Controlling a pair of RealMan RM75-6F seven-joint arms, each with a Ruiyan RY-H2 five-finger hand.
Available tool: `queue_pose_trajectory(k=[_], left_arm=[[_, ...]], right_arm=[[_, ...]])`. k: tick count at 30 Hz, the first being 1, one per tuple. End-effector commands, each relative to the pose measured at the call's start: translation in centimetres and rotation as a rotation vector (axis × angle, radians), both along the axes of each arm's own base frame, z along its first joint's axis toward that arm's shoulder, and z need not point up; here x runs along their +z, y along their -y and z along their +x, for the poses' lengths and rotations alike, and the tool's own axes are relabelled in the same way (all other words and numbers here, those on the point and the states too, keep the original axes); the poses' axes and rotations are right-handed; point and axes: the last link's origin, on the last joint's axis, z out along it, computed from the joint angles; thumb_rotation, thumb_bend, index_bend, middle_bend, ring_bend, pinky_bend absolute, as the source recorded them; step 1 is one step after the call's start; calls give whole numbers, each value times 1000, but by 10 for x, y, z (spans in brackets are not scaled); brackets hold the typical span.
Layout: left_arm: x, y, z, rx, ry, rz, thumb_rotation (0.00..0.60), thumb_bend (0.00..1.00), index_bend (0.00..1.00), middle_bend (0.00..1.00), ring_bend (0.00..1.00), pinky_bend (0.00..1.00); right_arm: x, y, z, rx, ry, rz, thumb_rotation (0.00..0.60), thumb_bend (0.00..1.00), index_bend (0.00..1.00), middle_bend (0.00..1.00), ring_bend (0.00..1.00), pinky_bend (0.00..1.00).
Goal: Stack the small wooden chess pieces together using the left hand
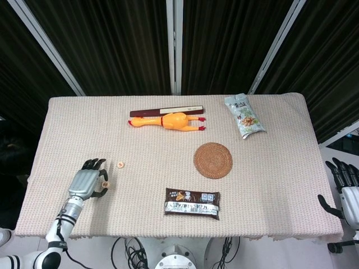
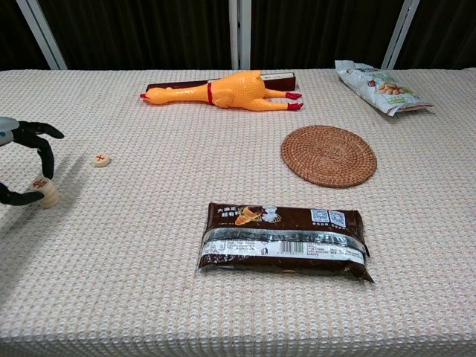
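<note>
My left hand point(image 1: 87, 181) lies low over the table's front left; in the chest view the left hand point(image 2: 22, 160) shows at the left edge. Between its thumb and a finger it pinches a short stack of round wooden chess pieces point(image 2: 44, 192), red mark on top, leaning slightly and touching the cloth; the same stack point(image 1: 105, 182) peeks out by the fingertips in the head view. A single flat chess piece point(image 2: 101, 159) with a red mark lies loose on the cloth just right of and beyond the hand, the same piece point(image 1: 120, 165) from above. My right hand point(image 1: 343, 188) hangs beyond the table's right edge, fingers apart, holding nothing.
A yellow rubber chicken point(image 2: 223, 91) lies at the back in front of a dark flat box point(image 1: 167, 112). A woven round coaster point(image 2: 329, 155) sits right of centre, a brown snack packet point(image 2: 282, 240) near the front, and a pale snack bag point(image 2: 378, 86) at the back right.
</note>
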Motion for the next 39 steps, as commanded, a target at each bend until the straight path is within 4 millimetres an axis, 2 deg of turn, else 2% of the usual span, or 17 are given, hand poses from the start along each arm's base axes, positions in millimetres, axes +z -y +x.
queue_pose_trajectory(k=[1, 18, 20, 24, 28, 31, 33, 39], left_arm=[[0, 0, -1, 5, -4, 0, 600, 276, 474, 67, 0, 0], [6, 2, 0, 7, 14, -6, 600, 275, 388, 57, 0, 0], [10, 2, 6, 0, 39, 5, 600, 276, 386, 56, 0, 0], [23, -3, 31, -33, 102, 22, 600, 274, 383, 54, 0, 0], [28, -11, 55, -61, 81, 24, 600, 274, 381, 54, 0, 0], [21, -24, 69, -79, 46, 44, 600, 268, 380, 57, 0, 0], [9, -36, 73, -77, 15, 54, 600, 265, 380, 58, 0, 0], [-22, -65, 71, -13, -57, 62, 600, 256, 369, 59, 0, 0]], right_arm=[[0, 0, 0, 0, 0, 0, 600, 264, 0, 0, 0, 0], [-1, 1, 0, -4, -1, -1, 600, 265, 0, 0, 0, 0], [-1, 1, 0, -3, -1, -2, 600, 265, 0, 0, 0, 0], [-1, 1, 0, -5, 0, -1, 600, 264, 0, 0, 0, 0], [-1, 2, 0, -7, 0, 3, 600, 264, 0, 0, 0, 0], [-2, 3, -1, -12, 2, 8, 600, 264, 0, 0, 0, 0], [-1, 3, -2, -13, 4, 9, 600, 264, 0, 0, 0, 0], [5, 2, -4, -12, 20, -6, 600, 264, 0, 0, 0, 0]])
